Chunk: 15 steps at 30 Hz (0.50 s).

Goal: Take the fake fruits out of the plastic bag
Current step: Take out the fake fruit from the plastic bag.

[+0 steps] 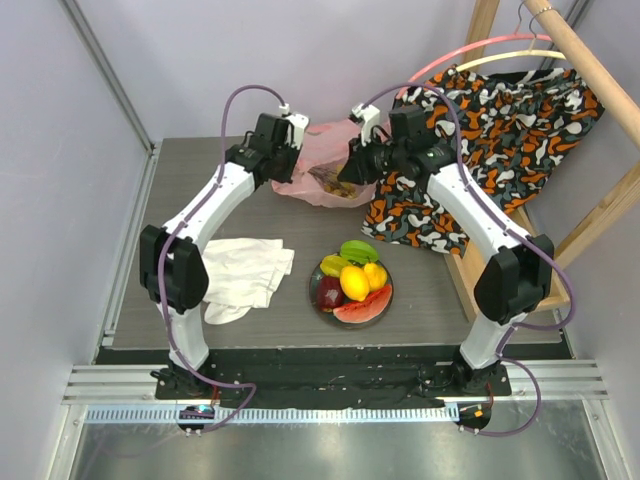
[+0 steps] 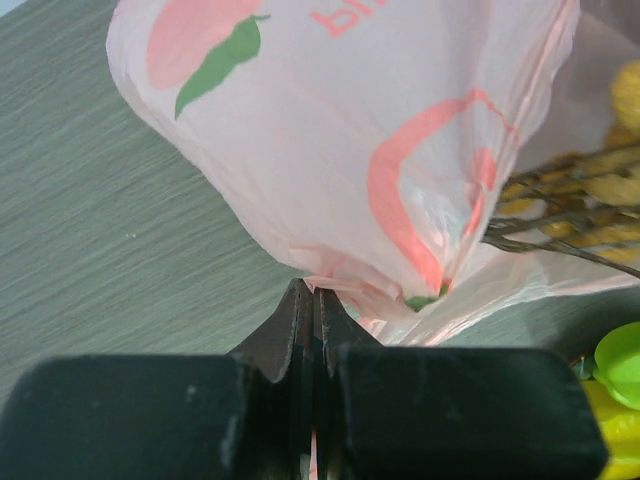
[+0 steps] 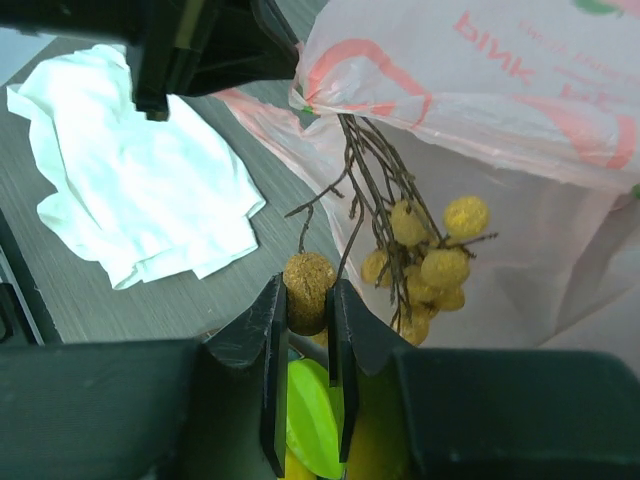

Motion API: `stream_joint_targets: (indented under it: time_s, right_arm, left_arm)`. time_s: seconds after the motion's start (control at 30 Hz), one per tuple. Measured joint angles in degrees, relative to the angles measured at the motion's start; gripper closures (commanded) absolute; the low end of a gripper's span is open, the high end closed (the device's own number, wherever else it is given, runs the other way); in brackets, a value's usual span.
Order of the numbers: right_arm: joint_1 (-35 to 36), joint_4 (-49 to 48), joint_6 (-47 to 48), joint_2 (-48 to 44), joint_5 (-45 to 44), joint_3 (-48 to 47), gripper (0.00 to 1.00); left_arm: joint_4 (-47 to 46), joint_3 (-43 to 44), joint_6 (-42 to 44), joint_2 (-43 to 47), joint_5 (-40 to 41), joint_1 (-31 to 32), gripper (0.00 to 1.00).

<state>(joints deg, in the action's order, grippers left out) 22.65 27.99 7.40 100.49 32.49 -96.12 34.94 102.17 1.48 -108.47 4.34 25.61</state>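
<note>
The pink plastic bag point(image 1: 318, 165) hangs at the back of the table between both arms. My left gripper point(image 2: 312, 292) is shut on a pinched fold of the bag point(image 2: 340, 150) and holds it up. My right gripper point(image 3: 308, 300) is shut on one brownish-yellow longan point(image 3: 308, 288) of the longan bunch point(image 3: 425, 255), whose twigs run out of the bag's mouth point(image 3: 470, 90). The bunch shows in the bag's open mouth in the top view point(image 1: 330, 182). A plate point(image 1: 322, 303) in front holds the dark red apple point(image 1: 329, 293), yellow pieces point(image 1: 355, 282), a green piece point(image 1: 356, 250) and the watermelon slice point(image 1: 361, 309).
A white cloth point(image 1: 243, 272) lies at the left of the plate, also in the right wrist view point(image 3: 140, 190). An orange-black patterned fabric point(image 1: 490, 140) hangs over a wooden rack point(image 1: 590, 70) at the right back.
</note>
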Motion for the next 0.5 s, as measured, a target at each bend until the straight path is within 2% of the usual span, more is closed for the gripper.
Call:
stream_joint_targets:
  time_s: [0.33,0.5]
  right_arm:
    - [-2.29,3.89,3.06,-3.72,-4.26,-2.36,0.98]
    - [-4.07,8.5,7.1,-5.35,-5.66,-2.73,0.99]
  left_arm:
    - [-1.03,0.52,-3.63,-0.02,1.11,-0.2,1.0]
    - [-1.38,1.03,-7.15,-0.02,3.82,-2.89,1.0]
